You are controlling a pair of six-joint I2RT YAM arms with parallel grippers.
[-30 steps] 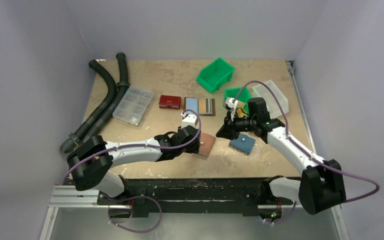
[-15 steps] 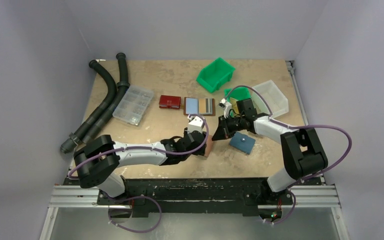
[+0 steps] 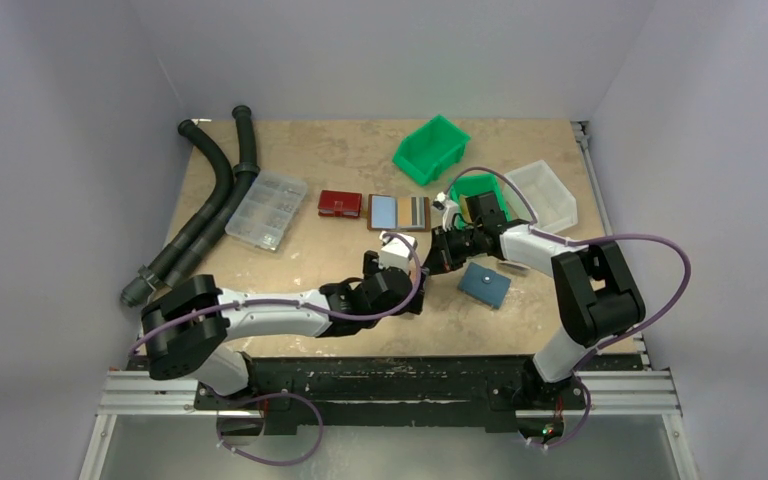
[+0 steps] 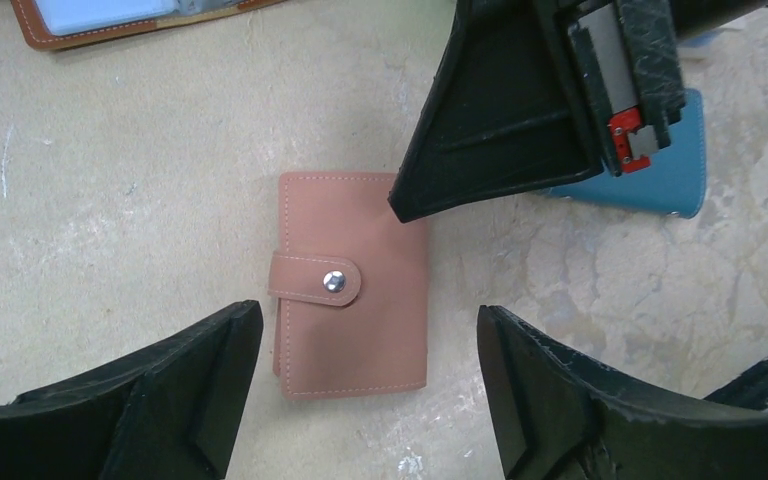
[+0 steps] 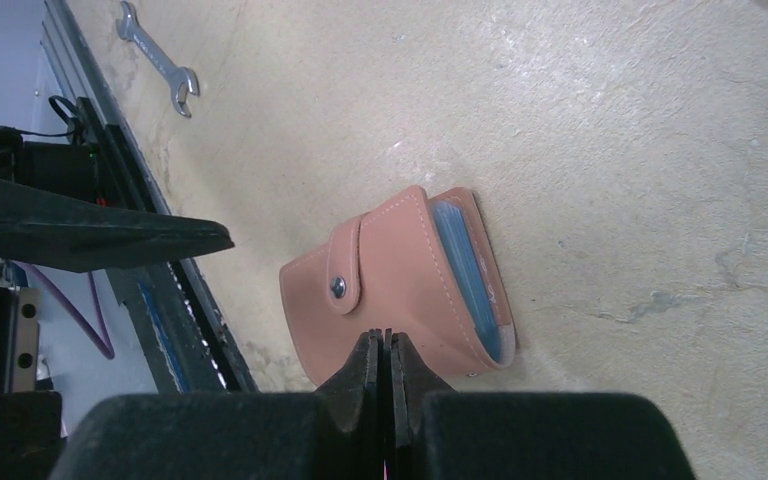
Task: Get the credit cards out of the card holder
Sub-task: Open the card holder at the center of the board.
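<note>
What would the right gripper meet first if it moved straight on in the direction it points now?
Most likely the pink card holder: the right gripper, jaws shut, points straight at its snapped cover with nothing between. I cannot tell whether the tips touch it.

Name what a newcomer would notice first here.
The pink card holder lies snapped shut on the table, near its front centre, blue card edges showing along one side. The left gripper hangs open over it, while the shut right gripper points at its edge.
</note>
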